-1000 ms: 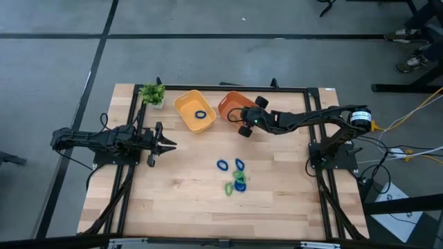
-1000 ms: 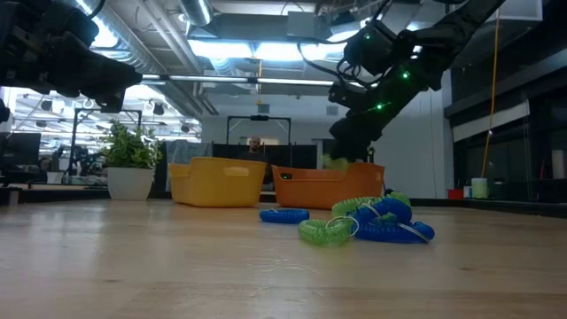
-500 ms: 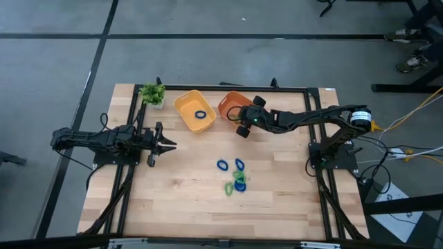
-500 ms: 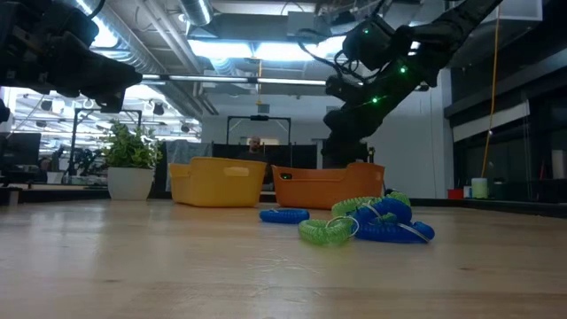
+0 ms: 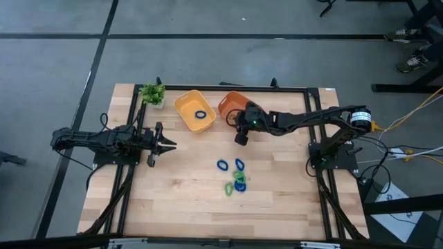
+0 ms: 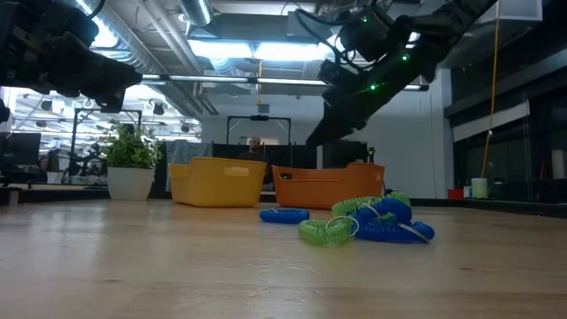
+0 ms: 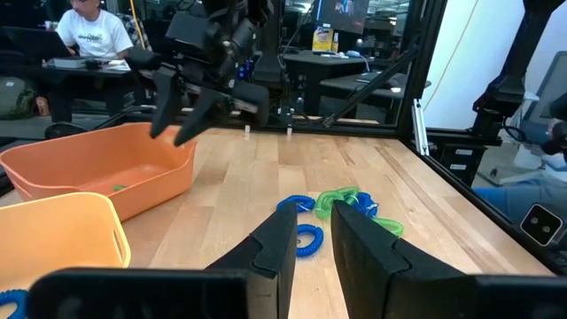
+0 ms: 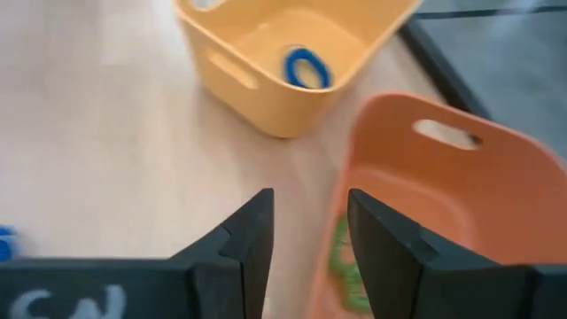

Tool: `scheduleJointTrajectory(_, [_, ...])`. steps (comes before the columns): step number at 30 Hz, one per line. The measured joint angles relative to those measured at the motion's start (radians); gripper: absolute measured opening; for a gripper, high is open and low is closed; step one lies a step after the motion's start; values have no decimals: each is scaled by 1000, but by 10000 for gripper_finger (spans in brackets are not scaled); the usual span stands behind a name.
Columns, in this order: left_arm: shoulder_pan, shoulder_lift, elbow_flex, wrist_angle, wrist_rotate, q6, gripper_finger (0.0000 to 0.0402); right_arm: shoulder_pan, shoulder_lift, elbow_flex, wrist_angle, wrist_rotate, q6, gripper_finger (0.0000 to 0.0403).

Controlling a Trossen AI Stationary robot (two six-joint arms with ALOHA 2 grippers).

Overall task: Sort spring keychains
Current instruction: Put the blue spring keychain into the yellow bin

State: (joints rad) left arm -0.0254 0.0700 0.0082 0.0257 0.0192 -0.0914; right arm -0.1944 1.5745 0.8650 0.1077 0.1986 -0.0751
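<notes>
While my left gripper (image 5: 168,144) just sits at the table's left edge with its fingers parted a little, nothing in them, there's a leafy plant (image 5: 152,93) at the back. Next comes the smooth yellow tray (image 5: 188,104) with one blue coil (image 5: 201,114) inside, then the orange tray (image 5: 230,102) holding a green coil (image 8: 345,257). My right gripper (image 5: 239,131) hovers just beside that tray, fingers spread, empty. The remaining keychains (image 5: 236,177), springy plastic loops, lie bunched mid-table on the wood.
</notes>
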Motion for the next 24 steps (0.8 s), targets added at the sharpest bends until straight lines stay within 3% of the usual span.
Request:
scheduleJointTrajectory(6, [0, 0, 0, 0, 0, 0, 68, 43, 0, 0, -1, -71, 39, 145])
scheduleJointTrajectory(24, [0, 0, 0, 0, 0, 0, 69, 262, 0, 0, -21, -71, 43, 145])
